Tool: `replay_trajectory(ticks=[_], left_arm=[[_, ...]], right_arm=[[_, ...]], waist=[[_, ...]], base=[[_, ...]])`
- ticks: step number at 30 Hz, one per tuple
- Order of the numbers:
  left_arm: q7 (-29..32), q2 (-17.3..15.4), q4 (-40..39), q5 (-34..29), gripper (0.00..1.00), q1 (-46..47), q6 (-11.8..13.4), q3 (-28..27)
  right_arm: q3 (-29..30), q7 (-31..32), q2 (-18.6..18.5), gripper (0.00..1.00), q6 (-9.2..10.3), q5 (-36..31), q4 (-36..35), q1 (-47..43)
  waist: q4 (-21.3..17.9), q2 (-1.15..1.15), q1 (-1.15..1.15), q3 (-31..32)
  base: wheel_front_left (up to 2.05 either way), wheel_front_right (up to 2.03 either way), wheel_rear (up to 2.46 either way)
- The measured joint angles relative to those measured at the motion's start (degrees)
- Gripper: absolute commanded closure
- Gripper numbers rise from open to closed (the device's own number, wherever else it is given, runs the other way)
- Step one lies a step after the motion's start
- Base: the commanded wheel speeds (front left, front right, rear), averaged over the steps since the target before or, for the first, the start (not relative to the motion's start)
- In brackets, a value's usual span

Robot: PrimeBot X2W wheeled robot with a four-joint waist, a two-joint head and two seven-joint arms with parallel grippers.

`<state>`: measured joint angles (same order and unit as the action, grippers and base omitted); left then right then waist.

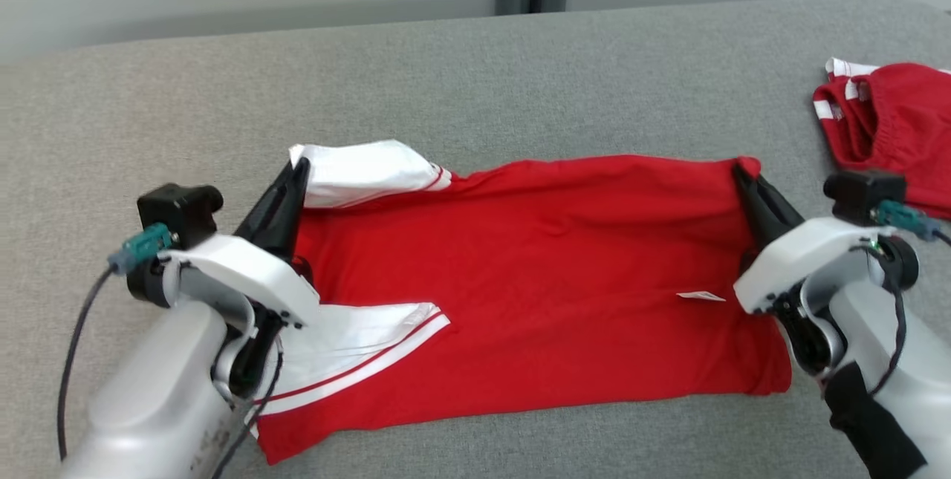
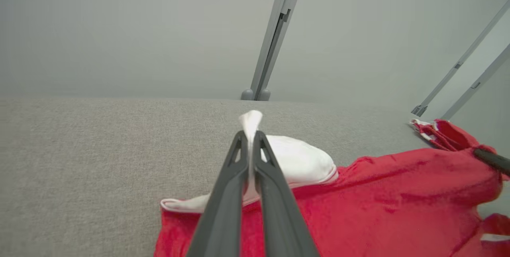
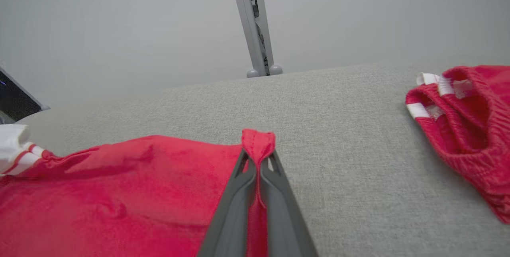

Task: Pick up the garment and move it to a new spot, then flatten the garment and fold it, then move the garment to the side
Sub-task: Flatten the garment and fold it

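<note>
Garment [image 1: 535, 271], red and white, lies stretched on the grey surface [image 1: 475, 78] between both jaws. Left gripper [image 1: 299, 167] clamps a white sleeve edge [image 2: 250, 120], right gripper [image 1: 741, 169] a red corner [image 3: 259, 139]. Both should move together, with equal tension.

The left gripper [image 1: 296, 171] and right gripper [image 1: 741, 174] are pinching far corners of the red garment [image 1: 535, 264] — it is lying spread across the grey table [image 1: 446, 78].

quick count: two red garments, one shirt [image 1: 535, 271] spread out and one folded up [image 1: 891, 122], two sets of jaws, one bench [image 1: 446, 78].
</note>
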<state>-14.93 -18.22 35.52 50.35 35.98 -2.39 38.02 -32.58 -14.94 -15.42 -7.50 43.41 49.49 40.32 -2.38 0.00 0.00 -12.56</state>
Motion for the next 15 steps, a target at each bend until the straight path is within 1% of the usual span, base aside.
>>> replay_trajectory(ticks=[3,7,12,15], left_arm=[[-0.1,0.5,-4.7,-1.4,1.00,-4.9,1.4,-2.3],[-0.1,1.1,-8.8,-2.7,1.00,-11.1,2.6,-4.1],[-0.1,2.5,-12.3,-3.5,1.00,-17.0,3.5,-7.1],[-0.1,3.3,-13.5,-3.9,1.00,-20.6,3.5,-8.4]], right_arm=[[3.9,0.0,-0.3,1.00,0.00,-2.5,-3.6,-4.9],[8.1,-0.1,0.0,1.00,0.00,-5.1,-7.1,-10.5],[11.0,-0.1,1.0,1.00,0.00,-6.8,-8.7,-15.6],[12.4,-0.1,1.4,1.00,0.00,-7.5,-9.2,-17.4]], waist=[[0.6,0.00,0.00,1.2],[1.1,0.00,0.00,2.5],[1.0,0.00,0.00,3.4],[1.0,0.00,0.00,3.7]], base=[[0.00,0.00,0.00],[0.00,0.00,0.00],[0.00,0.00,0.00],[0.00,0.00,0.00]])
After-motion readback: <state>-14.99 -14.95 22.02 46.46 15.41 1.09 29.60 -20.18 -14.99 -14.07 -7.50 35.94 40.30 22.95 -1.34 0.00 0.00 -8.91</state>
